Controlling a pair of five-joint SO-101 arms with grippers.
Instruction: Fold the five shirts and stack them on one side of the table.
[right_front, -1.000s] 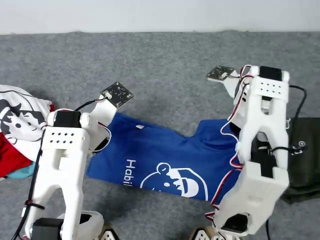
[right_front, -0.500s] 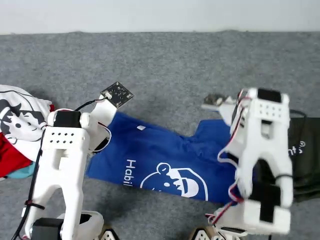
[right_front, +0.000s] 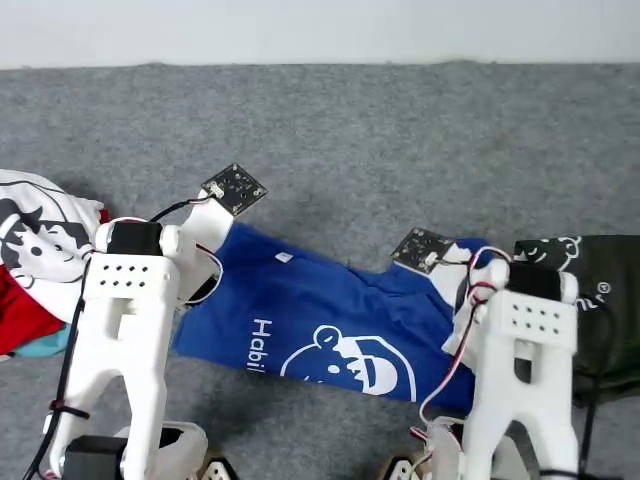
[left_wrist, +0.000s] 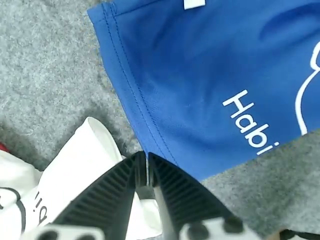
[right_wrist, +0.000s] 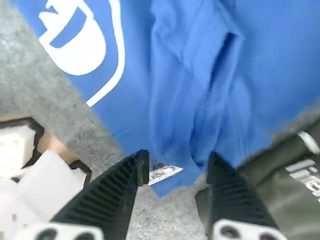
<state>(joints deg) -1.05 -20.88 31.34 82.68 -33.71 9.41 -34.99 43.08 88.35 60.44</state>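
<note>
A blue shirt (right_front: 330, 320) with white print lies spread across the middle of the table. My left gripper (left_wrist: 146, 167) is shut above its hem (left_wrist: 132, 105) at the shirt's left edge, beside a white shirt (left_wrist: 85, 160). My right gripper (right_wrist: 175, 167) hangs open over the crumpled right end of the blue shirt (right_wrist: 200, 100), its fingers either side of a small white label (right_wrist: 165, 172). In the high view the left arm (right_front: 125, 300) covers the shirt's left edge and the right arm (right_front: 525, 340) covers its right end.
A heap of white, red and teal shirts (right_front: 30, 250) lies at the table's left edge. A dark shirt (right_front: 605, 300) lies at the right edge, touching the blue one (right_wrist: 280, 170). Bare grey table (right_front: 330, 130) stretches behind.
The right arm has pulled back toward the table's front and is over the blue shirt's right end. The left arm has kept still.
</note>
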